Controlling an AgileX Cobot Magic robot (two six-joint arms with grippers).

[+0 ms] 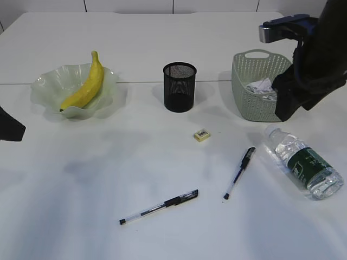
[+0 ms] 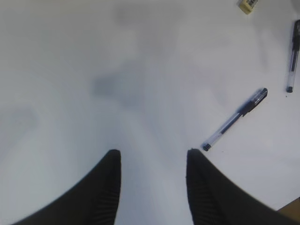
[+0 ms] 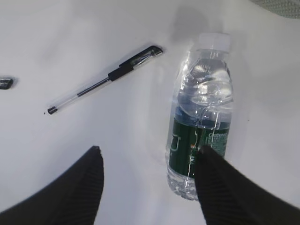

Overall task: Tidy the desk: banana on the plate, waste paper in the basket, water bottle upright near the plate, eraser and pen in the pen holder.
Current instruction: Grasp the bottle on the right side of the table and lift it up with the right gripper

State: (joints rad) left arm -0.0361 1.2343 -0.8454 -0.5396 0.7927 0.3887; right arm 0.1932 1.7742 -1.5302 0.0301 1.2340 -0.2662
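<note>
Bottle (image 3: 201, 112) flat on table, partly under right jaws' spread tips.

banana (image 1: 85, 85) on plate (image 1: 46, 86), bottle (image 1: 303, 161) lying flat

We see the yellow banana (image 1: 85, 86) on the plate (image 1: 46, 86) at upper left and crumpled paper (image 1: 260, 86) in the basket (image 1: 255, 108) at upper right. At lower right the bottle (image 1: 303, 161) lies flat; near centre sit the pen holder (image 1: 179, 86), eraser (image 1: 202, 135) and two pens (image 1: 160, 206) (image 1: 239, 173).

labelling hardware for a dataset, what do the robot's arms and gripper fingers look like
Both grippers have matte black, tapered fingers. In the exterior view the right arm is bare, rigid and black. No cables or markings are visible.
</note>
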